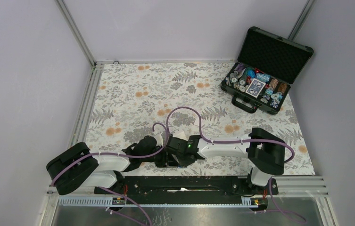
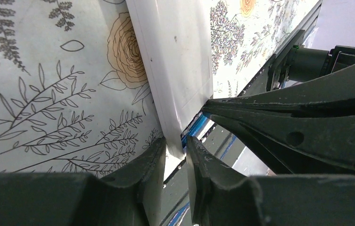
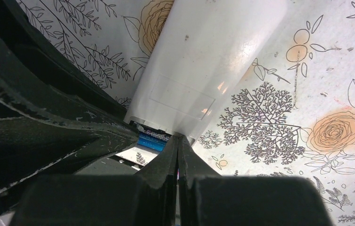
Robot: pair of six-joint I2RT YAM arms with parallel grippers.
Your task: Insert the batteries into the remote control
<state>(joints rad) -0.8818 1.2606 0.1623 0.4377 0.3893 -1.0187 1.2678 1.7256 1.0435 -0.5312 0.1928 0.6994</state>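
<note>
L tool [image 2: 175,151] clamped on the near-end edge of remote control [image 2: 175,61], mid-front of bench [image 1: 133,89], long axis pointing away from both tools. R tool [image 3: 179,143] clenched, looks empty, tips touching that end. Blue battery [image 3: 151,140] just beside the tips, so R arm is nearer.

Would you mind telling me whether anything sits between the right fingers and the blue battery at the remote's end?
Nothing visible does. The right fingers, shut, have their tips right beside the blue battery at the end of the white remote, whose edge the left fingers clamp.
</note>
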